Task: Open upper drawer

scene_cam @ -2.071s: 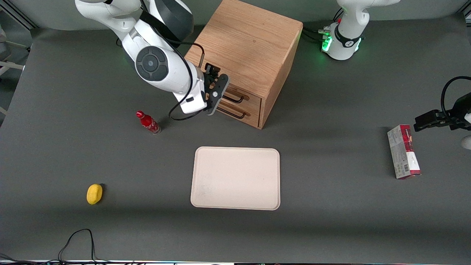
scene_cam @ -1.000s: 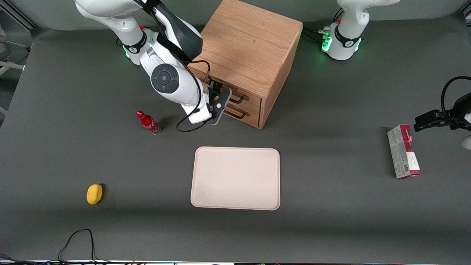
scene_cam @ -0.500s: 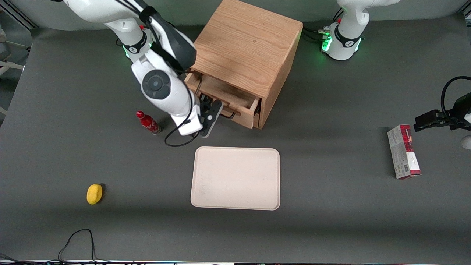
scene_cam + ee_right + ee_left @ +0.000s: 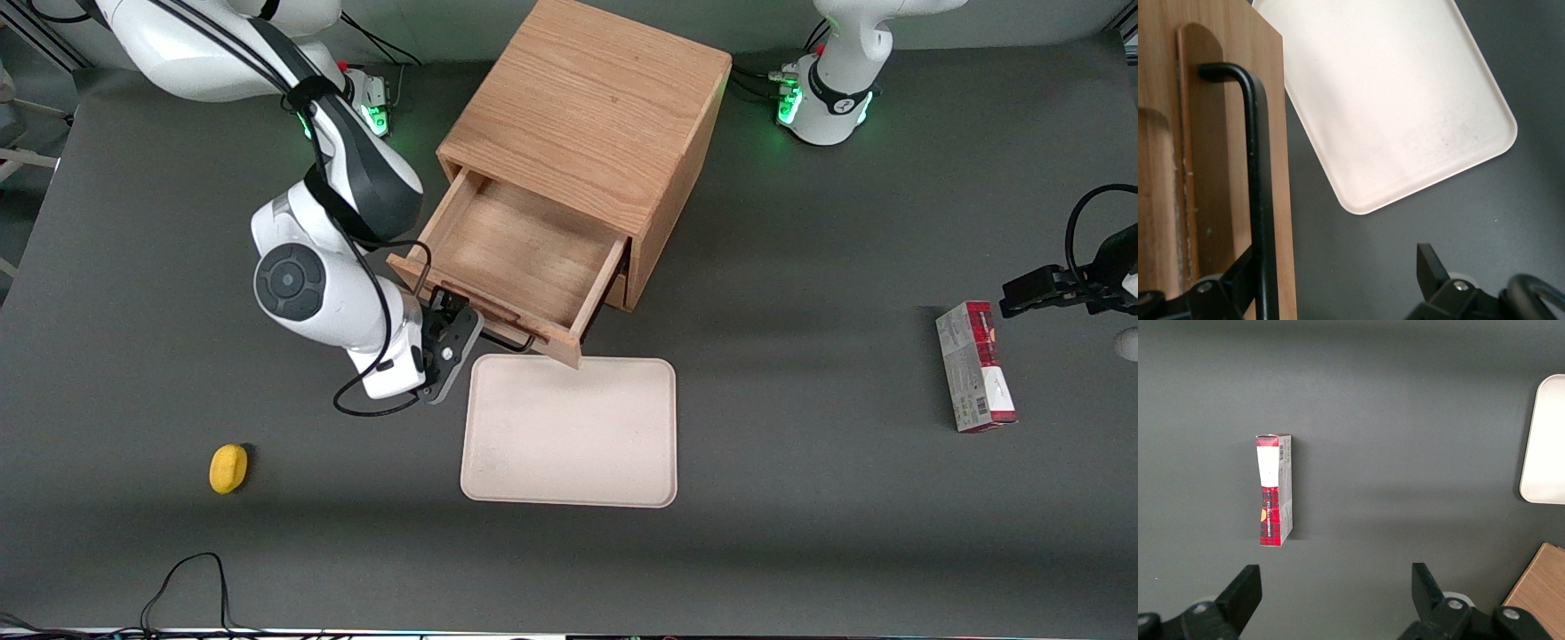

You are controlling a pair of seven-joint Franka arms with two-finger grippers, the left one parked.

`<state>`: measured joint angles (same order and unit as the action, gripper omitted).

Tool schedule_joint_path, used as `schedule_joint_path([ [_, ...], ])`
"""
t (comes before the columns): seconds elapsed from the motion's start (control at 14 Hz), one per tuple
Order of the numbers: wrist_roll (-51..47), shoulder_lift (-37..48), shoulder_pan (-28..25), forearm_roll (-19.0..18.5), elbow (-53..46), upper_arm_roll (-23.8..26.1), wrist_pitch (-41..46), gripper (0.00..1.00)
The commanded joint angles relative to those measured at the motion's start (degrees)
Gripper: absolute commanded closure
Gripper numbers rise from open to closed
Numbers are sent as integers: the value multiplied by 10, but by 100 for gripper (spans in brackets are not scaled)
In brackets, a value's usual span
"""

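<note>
Now pulled far out of the cabinet [image 4: 594,116], upper drawer [image 4: 520,253], its front over the tray [image 4: 569,431] edge; shut two seconds ago. Fingers spread wide on the hand [image 4: 455,331], one each side of the black handle [image 4: 1258,187], not clamping. Task effectively done; only retreat remaining.

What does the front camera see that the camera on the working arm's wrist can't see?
Only the front view shows the whole wooden cabinet, the upper drawer pulled far out with nothing visible inside, the yellow object and the red-and-white box.

Only the right wrist view shows, close up, that the end effector's open fingers straddle the drawer's black handle without squeezing it.

Both show the cream tray, the drawer front, the handle and the end effector beside it.
</note>
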<state>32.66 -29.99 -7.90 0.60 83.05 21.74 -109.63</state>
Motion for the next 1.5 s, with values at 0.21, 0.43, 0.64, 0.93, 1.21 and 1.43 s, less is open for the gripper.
schedule_joint_path([
  [0.21,7,-24,-4,-11,-53,-20,19,0],
  [0.43,-1,-19,-4,-13,-75,-30,21,0],
  [0.64,6,-5,-5,-9,-105,-49,28,0],
  [0.93,14,53,-4,18,-154,-113,73,0],
  [1.21,-134,206,-5,50,-29,-213,183,0],
  [1.43,-286,346,-4,36,142,-244,177,0],
])
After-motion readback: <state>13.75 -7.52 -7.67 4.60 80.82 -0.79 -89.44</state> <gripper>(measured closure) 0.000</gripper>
